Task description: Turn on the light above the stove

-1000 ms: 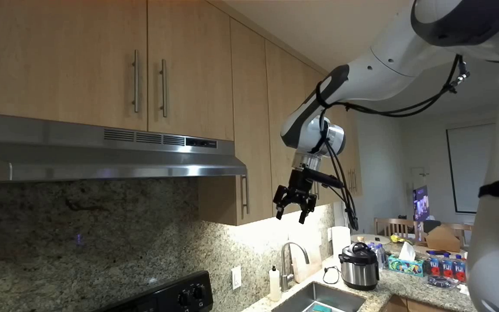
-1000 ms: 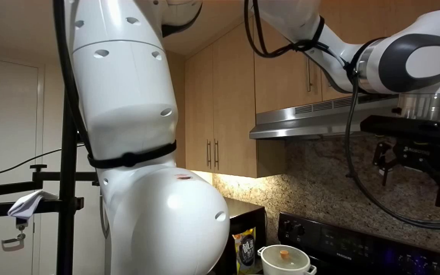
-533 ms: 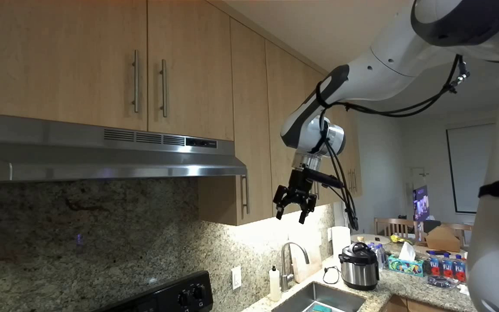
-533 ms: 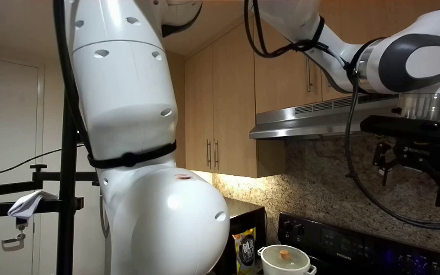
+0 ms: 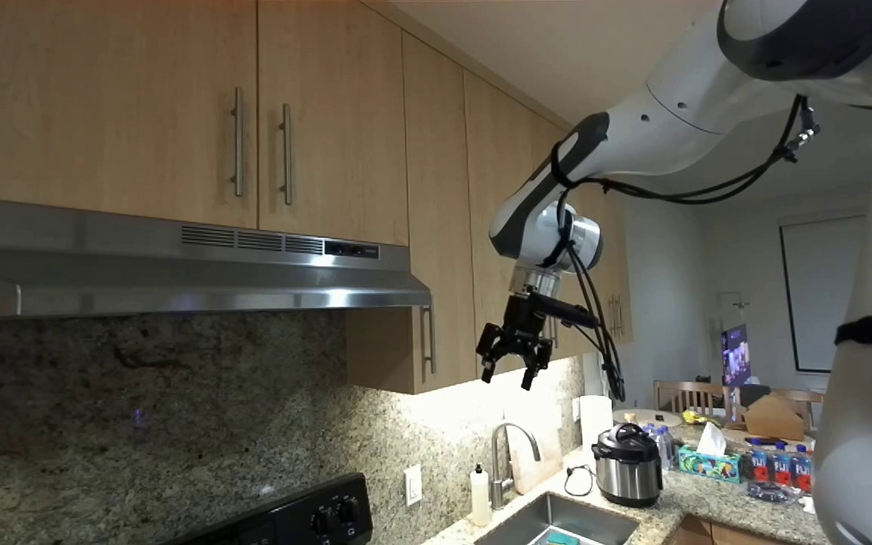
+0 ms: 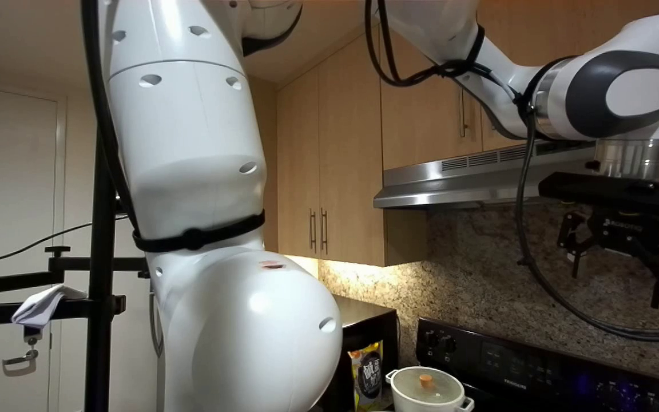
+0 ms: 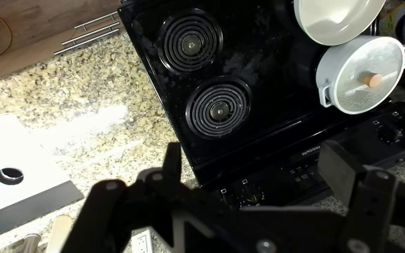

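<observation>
Clear air between gripper (image 5: 507, 377) and hood (image 5: 194, 272) front. Free gap under hood, down to stove (image 7: 280, 91). Cabinets (image 5: 447, 333) hang lower at both hood ends, blocking sideways entry. Pot (image 7: 359, 80) obstructs one rear stove corner. Cable (image 6: 621, 331) loops beside gripper.

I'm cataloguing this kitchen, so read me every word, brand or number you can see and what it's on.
"FRIGIDAIRE": stove control panel
"ROBOTIQ": pincer
"FIJI": water bottles
Too small or blurred to read: characters on the snack bag, print on the range hood switch panel, stove control panel's smaller markings.
</observation>
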`<move>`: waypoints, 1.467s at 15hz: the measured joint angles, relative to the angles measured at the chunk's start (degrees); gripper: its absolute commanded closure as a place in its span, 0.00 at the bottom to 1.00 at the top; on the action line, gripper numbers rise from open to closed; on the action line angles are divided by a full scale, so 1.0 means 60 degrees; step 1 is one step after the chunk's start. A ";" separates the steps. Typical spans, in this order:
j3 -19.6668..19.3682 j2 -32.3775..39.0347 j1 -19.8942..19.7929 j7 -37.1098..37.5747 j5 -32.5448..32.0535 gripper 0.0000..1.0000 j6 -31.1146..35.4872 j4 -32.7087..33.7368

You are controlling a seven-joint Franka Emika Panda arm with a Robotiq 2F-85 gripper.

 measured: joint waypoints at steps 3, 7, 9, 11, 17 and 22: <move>0.0298 -0.0002 -0.0127 0.0005 -0.0011 0.00 0.0121 0.0134; 0.0468 -0.0164 -0.0250 0.0008 -0.0031 0.00 0.0237 0.0575; 0.0481 -0.0368 -0.0350 0.0008 -0.0113 0.00 0.0273 0.0806; 0.0513 -0.0601 -0.0405 0.0008 -0.0274 0.00 0.0391 0.0997; 0.0913 -0.1058 -0.0386 0.0096 -0.0405 0.00 0.2706 0.1169; 0.1175 -0.1050 0.0263 0.0367 0.0034 0.00 0.5309 0.1182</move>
